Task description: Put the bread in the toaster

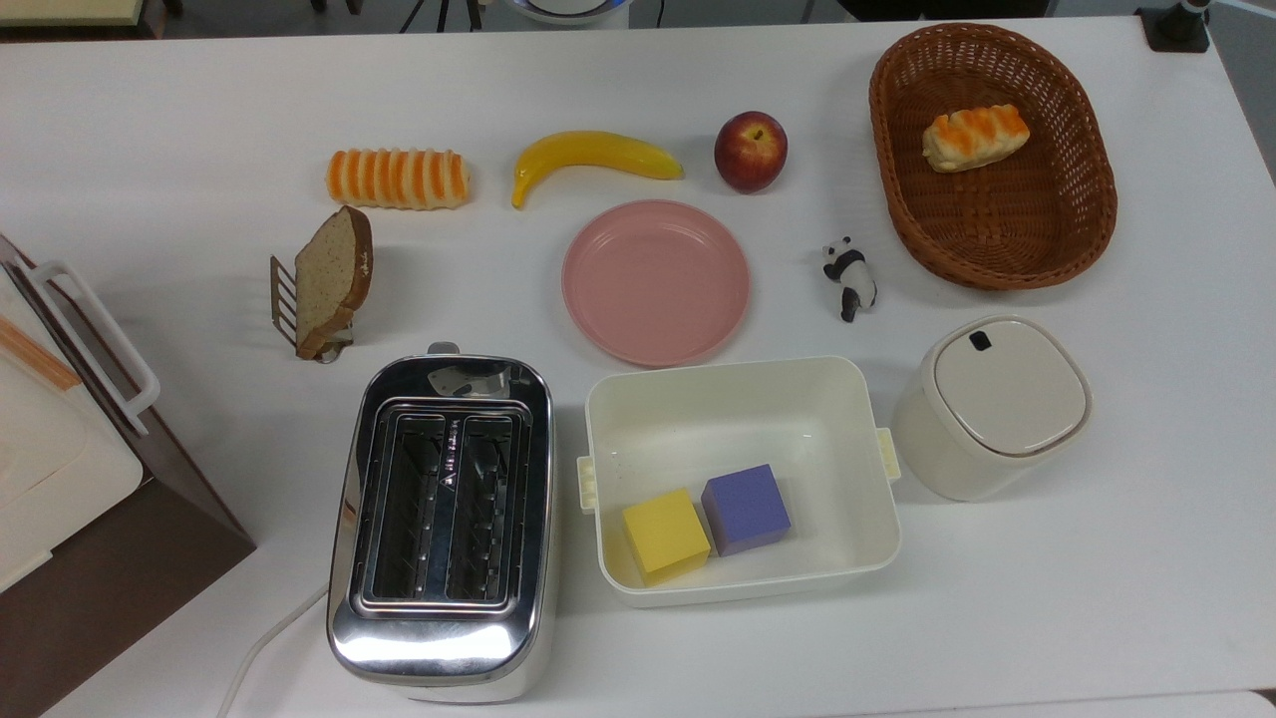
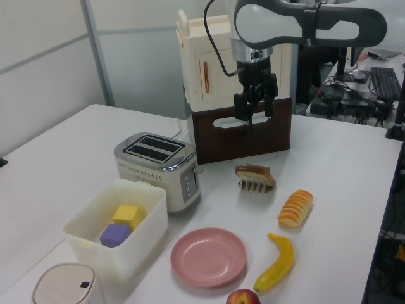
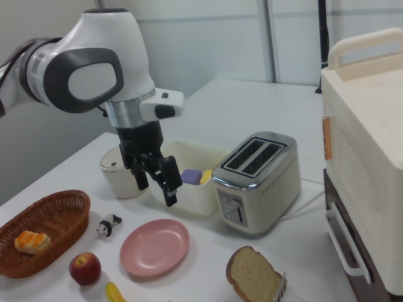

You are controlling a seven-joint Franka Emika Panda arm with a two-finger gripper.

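The gripper [image 3: 153, 179] hangs in the air with its two fingers apart and nothing between them, well above the table [image 1: 150, 100]; in the left view it shows against the brown-and-cream cabinet [image 2: 243, 136], higher than the bread [image 2: 252, 171]. The bread stands nearly upright, leaning in a small wire rack [image 1: 284, 299] well in from the table's edge at the top view's left, just beyond the end of the toaster [image 1: 444, 519] that carries the lever. It looks light and probably soft, so a hard squeeze could dent or fold it; I would judge the best hold to be across its two flat faces near the upper crust, which rises free of the rack's prongs. The prongs could catch the lower edge, so a straight lift seems wise. Both toaster slots are open and dark, and the slice would have to go in edge-down, in line with a slot. The striped roll [image 1: 399, 179] lies near the bread and the cream tub [image 1: 743, 389] sits just beside the toaster, yet the space above them looks free for the carry.
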